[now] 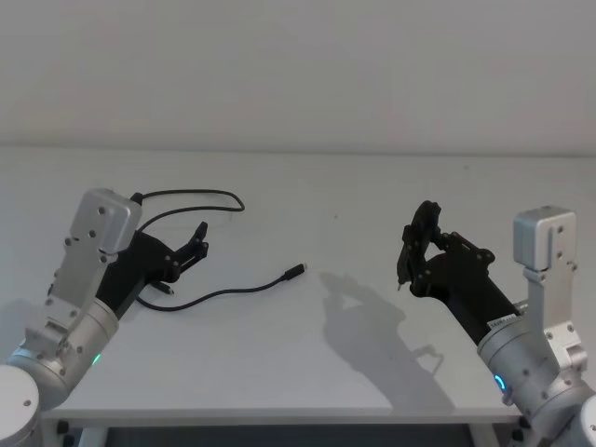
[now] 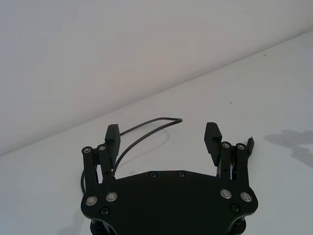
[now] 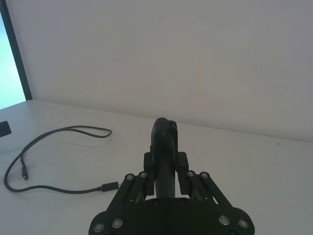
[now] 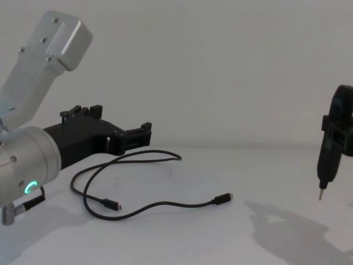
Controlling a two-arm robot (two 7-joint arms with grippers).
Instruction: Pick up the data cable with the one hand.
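Table (image 1: 279, 363), white, carries everything; its sides are cut off at the edges of the views. The left arm reaches over the table's left part. The left gripper (image 1: 194, 248) hangs above the data cable (image 1: 233, 291), jaws spread apart and holding nothing. The right gripper (image 1: 419, 256) is raised well apart on the right, jaws closed on a black pin-tipped tool (image 4: 326, 160). The data cable lies flat in a loose loop, and the left gripper hides a stretch of it. One plug (image 1: 294, 271) points toward the centre; the other plug (image 4: 114, 206) lies near the left wrist.
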